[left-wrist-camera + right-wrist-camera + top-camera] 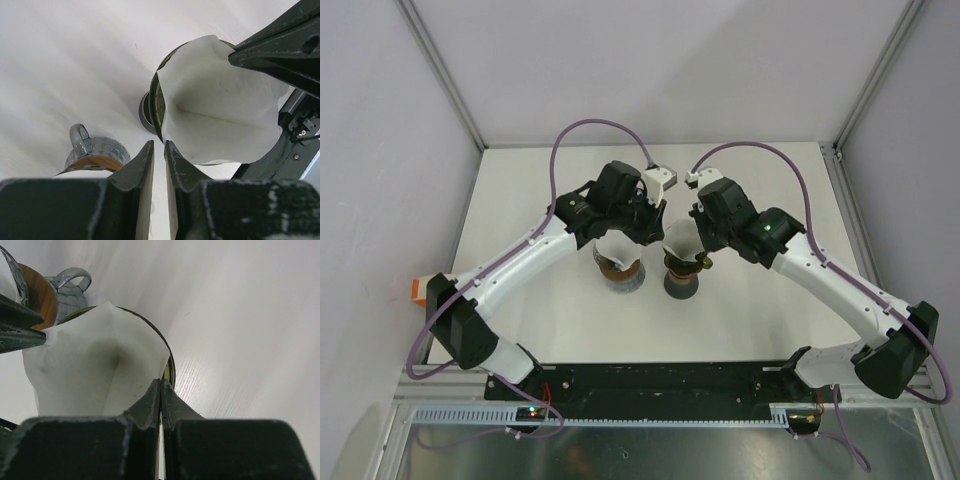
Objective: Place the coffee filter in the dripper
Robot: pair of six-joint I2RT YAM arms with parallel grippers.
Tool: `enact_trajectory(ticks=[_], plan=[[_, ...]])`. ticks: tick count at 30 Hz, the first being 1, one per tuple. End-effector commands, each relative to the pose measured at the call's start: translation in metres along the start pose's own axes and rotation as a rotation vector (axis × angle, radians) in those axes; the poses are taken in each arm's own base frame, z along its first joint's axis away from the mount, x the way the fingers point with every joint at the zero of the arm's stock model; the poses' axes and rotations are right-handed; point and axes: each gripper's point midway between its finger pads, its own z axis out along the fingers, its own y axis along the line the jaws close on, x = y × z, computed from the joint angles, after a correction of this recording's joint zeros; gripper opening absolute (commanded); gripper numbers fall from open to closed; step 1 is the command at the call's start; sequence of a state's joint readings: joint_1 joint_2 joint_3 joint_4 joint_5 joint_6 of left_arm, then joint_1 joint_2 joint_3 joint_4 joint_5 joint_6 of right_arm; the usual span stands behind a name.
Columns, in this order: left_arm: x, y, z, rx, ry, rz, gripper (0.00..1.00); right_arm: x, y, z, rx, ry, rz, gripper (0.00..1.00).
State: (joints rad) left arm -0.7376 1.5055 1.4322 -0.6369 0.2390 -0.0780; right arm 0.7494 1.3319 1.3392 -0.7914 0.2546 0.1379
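Right jaws tight on the white paper filter (95, 365) cone, left jaws narrowly apart, perhaps against its edge

We see two arms. The left arm (520, 260) and the right arm (835, 282) are made of long white tubes with chunky black joints. The left pincer (158, 145) and the right pincer (160, 382) are black. Each has two pointy fingers (142, 170) that get thinner at the tips, with little grey scratches on them. Just behind each pincer sits a small white box (660, 178). A purple cable (582, 125) loops out from behind each pincer and runs back along the arm. A bit further back from the right pincer glows a tiny green light (767, 228). On the right pincer's side are small silver screws (302, 132). Farthest from each pincer is a big black block (465, 335).
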Motion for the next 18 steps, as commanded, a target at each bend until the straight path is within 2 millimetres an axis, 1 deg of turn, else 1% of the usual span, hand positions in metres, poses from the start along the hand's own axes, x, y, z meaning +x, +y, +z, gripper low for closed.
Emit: enact_trajectory(ticks=[1,3,6,11,14,18], plan=[[-0.007,-0.004,-0.007,0.011,-0.034,0.034,0.20,-0.014,-0.007,-0.015,0.009,-0.075,0.003,0.02],[-0.007,-0.004,-0.007,0.012,-0.034,0.038,0.20,-0.016,-0.008,-0.017,0.013,-0.084,0.003,0.05],[-0.003,-0.002,-0.005,0.010,-0.022,0.039,0.20,-0.012,-0.013,-0.014,0.033,-0.066,-0.003,0.08],[0.001,-0.001,-0.002,0.009,-0.011,0.041,0.20,-0.001,-0.020,-0.006,0.071,-0.018,-0.008,0.10],[0.002,-0.001,-0.001,0.009,-0.007,0.041,0.20,0.002,-0.019,-0.001,0.068,-0.008,-0.006,0.10],[0.004,-0.001,0.000,0.015,-0.001,0.045,0.21,0.001,-0.014,0.002,0.043,-0.012,-0.003,0.09]])
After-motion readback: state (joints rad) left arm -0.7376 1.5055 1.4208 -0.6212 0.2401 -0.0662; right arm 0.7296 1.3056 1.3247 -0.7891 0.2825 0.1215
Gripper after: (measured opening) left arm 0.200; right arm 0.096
